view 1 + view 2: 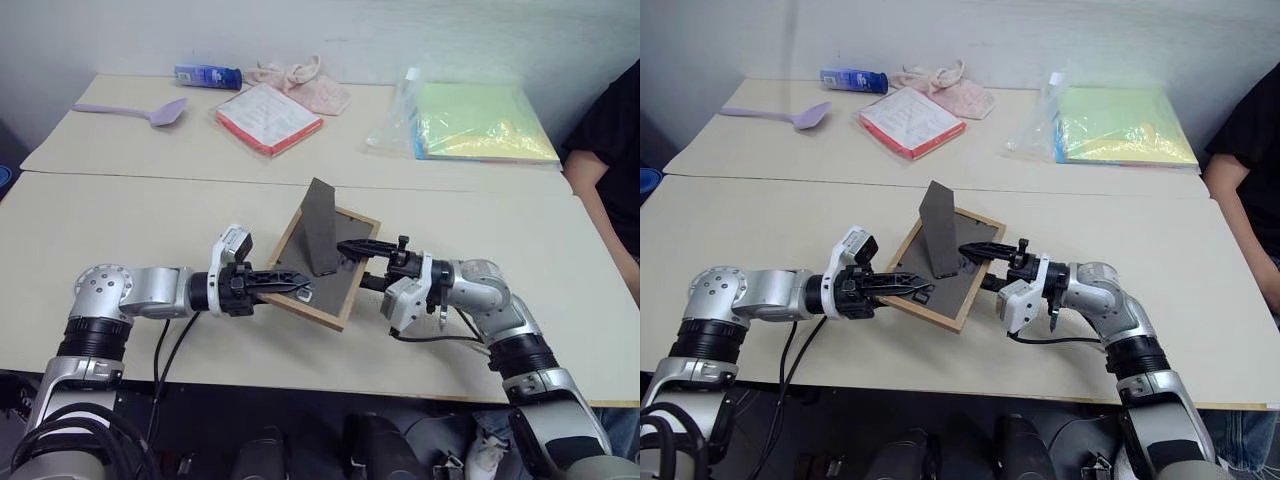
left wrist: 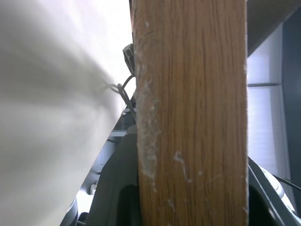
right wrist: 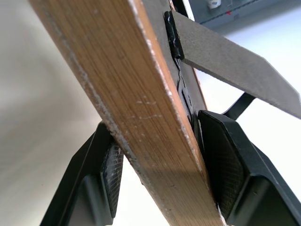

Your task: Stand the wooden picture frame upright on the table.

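Note:
I hold the wooden picture frame (image 1: 338, 292) in my left gripper, tilted just above the table (image 1: 150, 230) near its front edge. Its dark grey back faces up, and the easel stand (image 1: 320, 228) is folded out and sticks up. My left gripper (image 1: 300, 285) is shut on the frame's left edge, whose light wood (image 2: 188, 117) runs close past the left wrist camera. My right gripper (image 1: 352, 248) comes in from the right. In the right wrist view its black pads (image 3: 230, 160) sit on either side of the wooden border (image 3: 131, 94), still open around it.
At the back of the table lie a red-edged booklet (image 1: 268, 118), a purple spoon (image 1: 135, 110), a blue bottle (image 1: 208, 75), a pink cloth (image 1: 305, 82) and a plastic bag of green and yellow sheets (image 1: 478, 122). A person's arm (image 1: 608, 160) is at the right edge.

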`<action>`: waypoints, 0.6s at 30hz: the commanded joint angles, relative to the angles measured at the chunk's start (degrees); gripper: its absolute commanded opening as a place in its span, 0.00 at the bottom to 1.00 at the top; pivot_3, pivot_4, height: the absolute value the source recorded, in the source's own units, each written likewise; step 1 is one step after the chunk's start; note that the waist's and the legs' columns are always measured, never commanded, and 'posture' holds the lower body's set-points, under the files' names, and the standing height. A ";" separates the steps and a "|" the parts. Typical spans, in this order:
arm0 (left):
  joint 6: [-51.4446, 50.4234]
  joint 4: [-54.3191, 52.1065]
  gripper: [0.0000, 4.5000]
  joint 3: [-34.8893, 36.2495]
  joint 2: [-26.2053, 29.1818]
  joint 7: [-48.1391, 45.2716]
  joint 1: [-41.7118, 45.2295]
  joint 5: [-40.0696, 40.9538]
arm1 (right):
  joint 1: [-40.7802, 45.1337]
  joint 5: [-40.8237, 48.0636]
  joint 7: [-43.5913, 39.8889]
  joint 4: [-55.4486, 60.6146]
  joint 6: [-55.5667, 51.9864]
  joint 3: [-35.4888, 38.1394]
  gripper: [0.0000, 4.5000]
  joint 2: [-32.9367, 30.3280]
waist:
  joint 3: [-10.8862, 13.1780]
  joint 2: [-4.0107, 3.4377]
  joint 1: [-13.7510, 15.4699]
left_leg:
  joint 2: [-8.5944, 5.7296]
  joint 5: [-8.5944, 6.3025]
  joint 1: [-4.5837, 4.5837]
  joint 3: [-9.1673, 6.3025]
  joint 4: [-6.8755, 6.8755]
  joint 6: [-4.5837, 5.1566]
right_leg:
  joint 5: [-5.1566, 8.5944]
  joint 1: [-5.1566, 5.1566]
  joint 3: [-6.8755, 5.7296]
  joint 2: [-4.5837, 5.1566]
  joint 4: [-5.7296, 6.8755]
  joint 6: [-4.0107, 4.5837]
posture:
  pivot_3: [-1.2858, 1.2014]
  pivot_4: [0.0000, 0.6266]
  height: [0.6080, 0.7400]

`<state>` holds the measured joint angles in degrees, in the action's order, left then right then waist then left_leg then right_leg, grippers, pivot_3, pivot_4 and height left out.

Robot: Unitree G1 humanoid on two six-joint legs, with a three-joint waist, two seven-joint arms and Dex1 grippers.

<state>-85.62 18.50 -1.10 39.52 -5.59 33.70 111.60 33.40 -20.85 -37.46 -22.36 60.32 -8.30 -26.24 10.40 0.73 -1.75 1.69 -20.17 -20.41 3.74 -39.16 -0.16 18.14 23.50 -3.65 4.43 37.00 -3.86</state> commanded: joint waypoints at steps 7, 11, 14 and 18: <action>11.46 -20.09 0.79 13.45 9.08 1.65 -11.48 1.40 | -0.96 11.66 0.89 0.57 -4.87 -1.96 0.28 -2.39 | 0.05 -0.07 -0.54 | 0.05 0.02 0.03 -0.01 0.05 -0.04 | 0.03 0.01 0.03 0.00 -0.07 0.06 | 0.52 0.24 1.00; 18.86 -24.56 0.85 24.70 13.92 -9.78 -19.05 -13.56 | -3.69 24.99 -5.48 4.94 -12.31 -3.49 0.28 -3.22 | 0.06 -0.08 -0.33 | 0.05 0.02 0.03 -0.07 0.04 -0.03 | 0.04 -0.01 0.01 0.03 -0.15 0.08 | 0.52 0.24 1.00; 27.63 -30.14 0.85 25.58 16.59 -25.13 -24.46 -29.77 | -7.68 43.83 -14.87 12.89 -31.63 -3.51 0.28 -3.19 | 0.07 -0.10 0.03 | 0.03 0.02 0.01 -0.06 0.07 -0.03 | 0.06 0.00 -0.03 0.01 -0.16 0.11 | 0.52 0.24 1.00; 37.05 -33.72 0.85 22.28 16.49 -34.94 -28.07 -43.74 | -10.88 60.68 -15.75 21.38 -64.80 -1.77 0.28 -5.76 | 0.10 -0.15 0.45 | -0.02 -0.03 -0.02 -0.08 0.09 0.06 | 0.06 -0.02 -0.02 0.11 -0.21 0.12 | 0.52 0.24 1.00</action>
<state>-51.93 -12.95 21.61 56.23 -37.19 5.70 71.66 22.66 33.83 -52.70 -4.95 4.78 -12.39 -30.66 10.50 0.58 -1.30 1.67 -20.21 -20.43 3.64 -39.08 -0.09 18.20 23.48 -3.67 4.56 36.77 -3.74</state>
